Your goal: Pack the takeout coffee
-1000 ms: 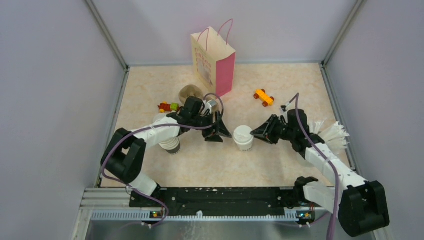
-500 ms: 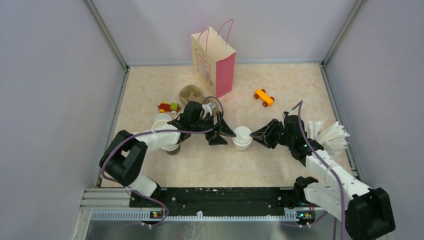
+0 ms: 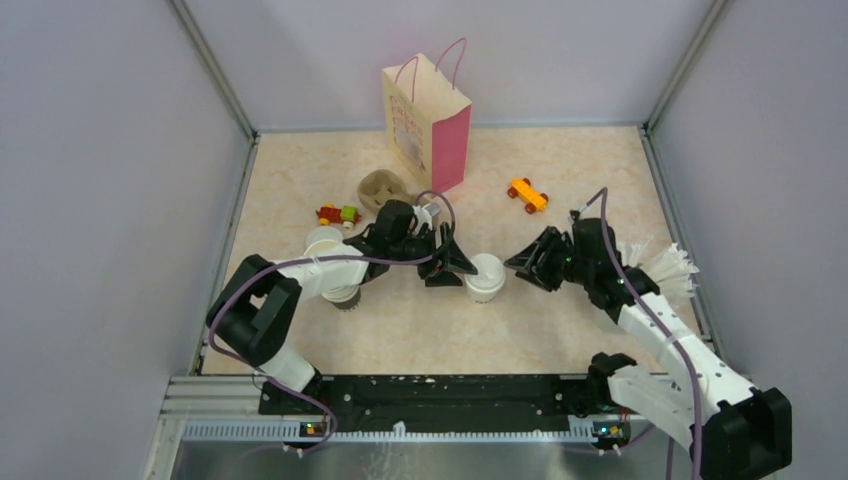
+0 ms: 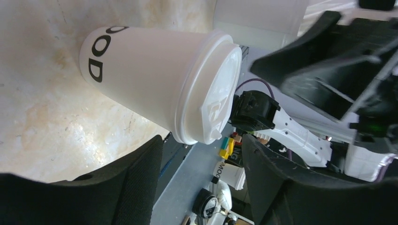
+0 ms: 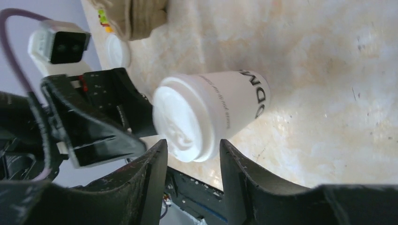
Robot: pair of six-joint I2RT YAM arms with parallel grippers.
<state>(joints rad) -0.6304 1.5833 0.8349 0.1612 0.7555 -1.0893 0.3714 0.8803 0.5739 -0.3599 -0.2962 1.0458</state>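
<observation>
One lidded takeout coffee (image 3: 485, 277) upright between left fingers (image 4: 117, 192), right fingers (image 5: 143, 187)

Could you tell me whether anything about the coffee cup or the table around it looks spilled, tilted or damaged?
Nothing stands out. The takeout coffee stands upright on the table, its lid seated all round, with no liquid around it. The left hand and right hand flank it, both open.

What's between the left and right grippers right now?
Only the takeout coffee, upright on the table, flanked by the open left gripper and open right gripper; the top external view shows it.
</observation>
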